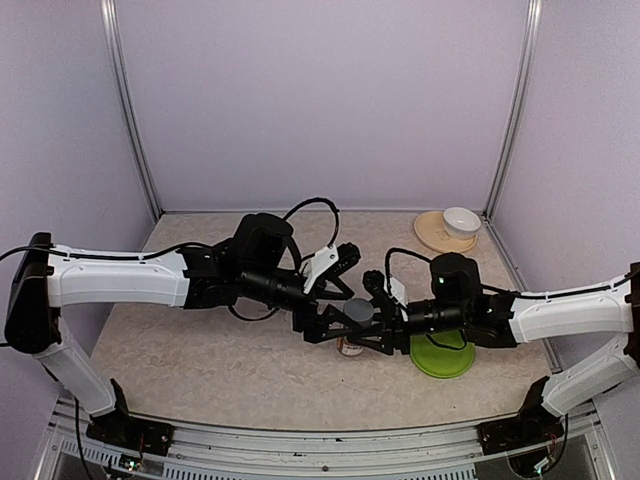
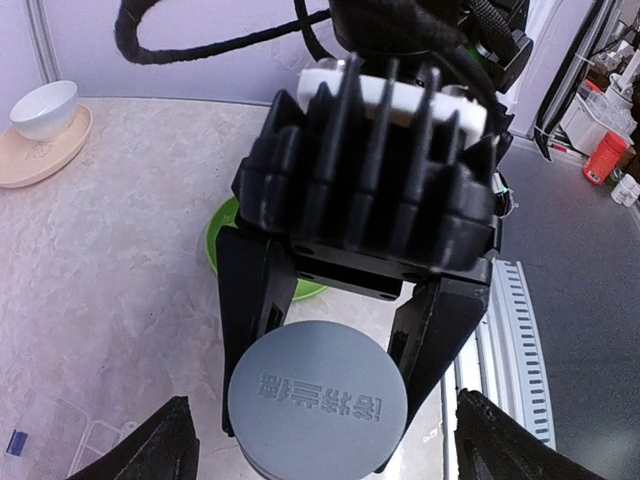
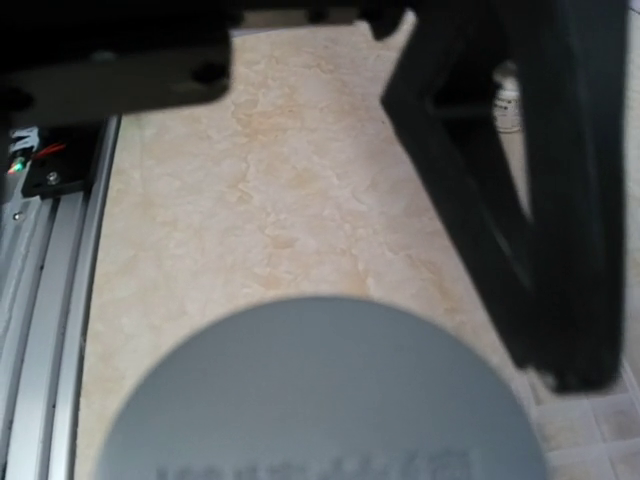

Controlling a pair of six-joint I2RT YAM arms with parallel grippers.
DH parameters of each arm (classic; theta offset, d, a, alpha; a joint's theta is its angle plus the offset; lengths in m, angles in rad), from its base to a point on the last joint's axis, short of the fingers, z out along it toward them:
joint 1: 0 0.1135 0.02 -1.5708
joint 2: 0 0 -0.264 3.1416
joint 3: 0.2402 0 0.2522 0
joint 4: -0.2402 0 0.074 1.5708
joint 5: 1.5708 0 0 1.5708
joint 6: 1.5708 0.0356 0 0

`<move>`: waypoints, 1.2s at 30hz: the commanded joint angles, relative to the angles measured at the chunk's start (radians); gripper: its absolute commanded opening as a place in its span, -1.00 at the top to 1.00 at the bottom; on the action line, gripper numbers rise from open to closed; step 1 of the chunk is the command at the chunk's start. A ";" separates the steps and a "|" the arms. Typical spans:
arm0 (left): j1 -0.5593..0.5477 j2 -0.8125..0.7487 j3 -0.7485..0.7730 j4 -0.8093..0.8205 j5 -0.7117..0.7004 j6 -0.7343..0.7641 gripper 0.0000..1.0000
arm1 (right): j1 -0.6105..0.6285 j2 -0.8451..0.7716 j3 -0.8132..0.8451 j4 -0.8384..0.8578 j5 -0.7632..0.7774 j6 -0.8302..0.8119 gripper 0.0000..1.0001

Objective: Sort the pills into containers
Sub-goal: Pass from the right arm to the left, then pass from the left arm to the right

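Observation:
A pill bottle with a round grey lid (image 2: 318,395) is held above the table, and my right gripper (image 1: 376,316) is shut on it just below the lid. Its black fingers (image 2: 252,320) press the bottle from both sides. My left gripper (image 2: 335,445) is open, one fingertip on each side of the lid with a gap to it. The same lid (image 3: 320,400) fills the bottom of the right wrist view. A corner of the clear pill box with its containers (image 2: 50,440) lies on the table under the grippers. No pills show.
The green plate (image 1: 443,357) lies under the right arm. A white bowl (image 1: 461,220) on a beige saucer stands at the back right corner. The table's metal front rail (image 2: 520,330) runs well in front of the grippers.

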 commanded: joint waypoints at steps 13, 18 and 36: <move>-0.008 0.030 0.021 0.042 0.021 -0.018 -0.01 | 0.027 0.008 0.038 0.011 -0.032 -0.012 0.24; -0.008 0.030 0.009 0.066 0.044 -0.033 0.47 | 0.027 0.019 0.037 0.015 -0.033 -0.015 0.23; 0.030 -0.148 -0.189 0.447 0.017 -0.265 0.60 | 0.011 -0.093 -0.071 0.198 0.039 0.026 -0.99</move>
